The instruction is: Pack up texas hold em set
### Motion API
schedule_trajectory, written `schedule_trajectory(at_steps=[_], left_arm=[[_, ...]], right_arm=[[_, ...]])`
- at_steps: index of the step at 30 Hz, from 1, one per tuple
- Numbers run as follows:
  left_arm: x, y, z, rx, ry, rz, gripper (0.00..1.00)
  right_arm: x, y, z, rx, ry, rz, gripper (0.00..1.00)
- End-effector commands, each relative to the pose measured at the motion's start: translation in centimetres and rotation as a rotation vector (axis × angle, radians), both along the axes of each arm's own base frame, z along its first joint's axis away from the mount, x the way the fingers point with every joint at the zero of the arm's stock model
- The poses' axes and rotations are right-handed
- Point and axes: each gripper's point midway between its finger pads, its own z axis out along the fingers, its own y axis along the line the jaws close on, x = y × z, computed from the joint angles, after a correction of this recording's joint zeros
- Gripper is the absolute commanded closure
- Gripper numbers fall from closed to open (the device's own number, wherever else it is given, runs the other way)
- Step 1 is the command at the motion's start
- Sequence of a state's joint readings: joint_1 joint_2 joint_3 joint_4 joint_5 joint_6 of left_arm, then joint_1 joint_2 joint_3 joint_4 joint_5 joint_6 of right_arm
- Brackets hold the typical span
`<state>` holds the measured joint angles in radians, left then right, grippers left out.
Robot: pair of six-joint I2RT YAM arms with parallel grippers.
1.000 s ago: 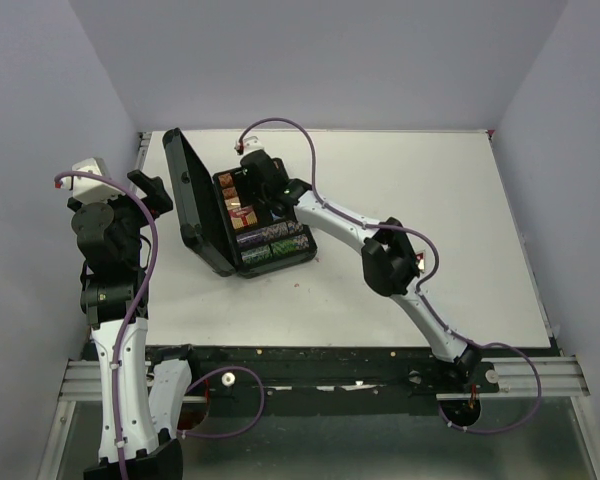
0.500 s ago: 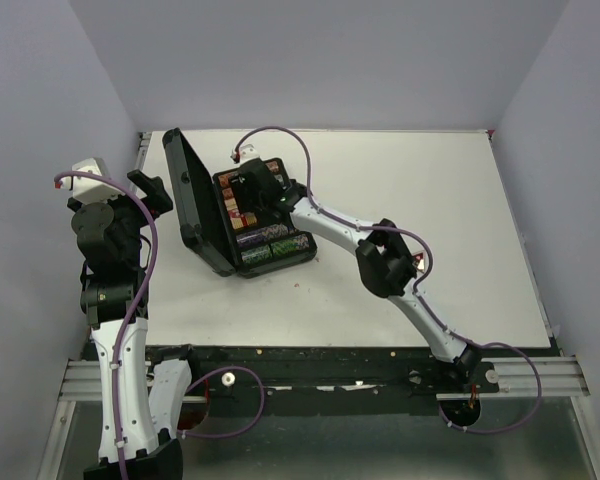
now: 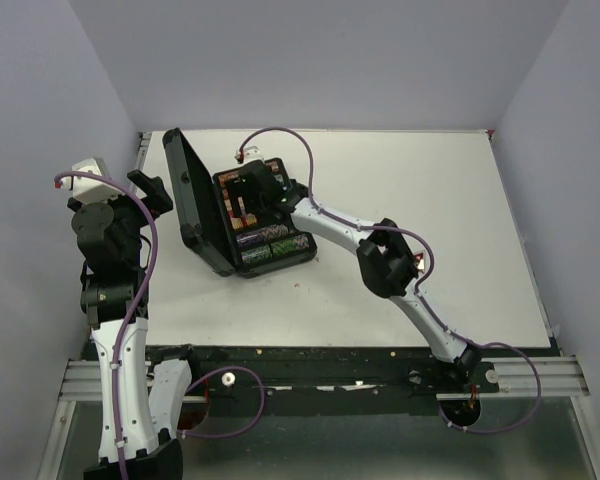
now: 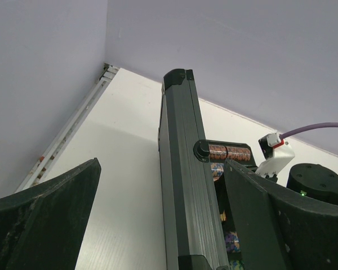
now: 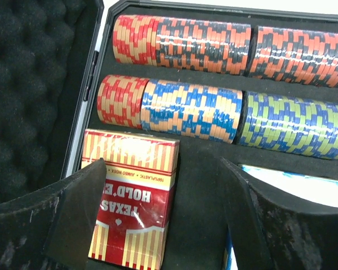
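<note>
The black case lies open at the table's back left, its lid upright. Rows of multicoloured chips fill its slots. A red card deck and a blue deck lie in the compartment below them. My right gripper hovers low over that compartment, open and empty, its left finger over the red deck's edge. My left gripper is open just left of the lid, whose edge shows between its fingers, farther off. The round buttons are out of view.
The foam-lined inside of the lid rises left of my right gripper. The right arm's purple cable arcs above the case. The table's left edge rail runs close to my left gripper. Walls close in the back and sides.
My right gripper has moved down a little over the card deck compartment. The left arm has not moved.
</note>
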<state>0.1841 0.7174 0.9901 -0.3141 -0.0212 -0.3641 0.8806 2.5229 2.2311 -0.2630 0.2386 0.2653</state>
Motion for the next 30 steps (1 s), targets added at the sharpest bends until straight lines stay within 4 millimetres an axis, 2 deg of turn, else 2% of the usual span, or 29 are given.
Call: schedule_trajectory(at_steps=[1,8,10,22,26,29,30], left_arm=[[0.0,-0.1,0.2,-0.003,-0.023,-0.007,0.01],[0.1,0.0,0.1,-0.004,-0.02,-0.004,0.01],[0.0,0.0,0.1,-0.004,-0.018,-0.004,0.01],[0.1,0.0,0.1,-0.005,-0.02,-0.006,0.01],[0.1,0.0,0.1,-0.005,-0.02,-0.006,0.01],[0.1,-0.1,0.1,-0.007,-0.019,-0.009,0.01],[0.1,-0.1,0.1,-0.007,-0.02,-0.009,0.01]], right_arm=[[-3.8,-1.7,-5.2,-0.159,0.125,0.031,0.12],[-3.6,0.1,-2.7,-0.088,0.095,0.044,0.05],[-3.5,0.3,-2.8,-0.092,0.09,0.039,0.05],[-5.3,-0.4,-6.3,-0.213,0.105,0.027,0.05],[-5.7,-1.1,-7.5,-0.274,0.1,0.005,0.12],[-6.2,-1.5,-7.8,-0.315,0.091,0.002,0.35],[-6.2,-1.5,-7.7,-0.322,0.088,0.001,0.39]])
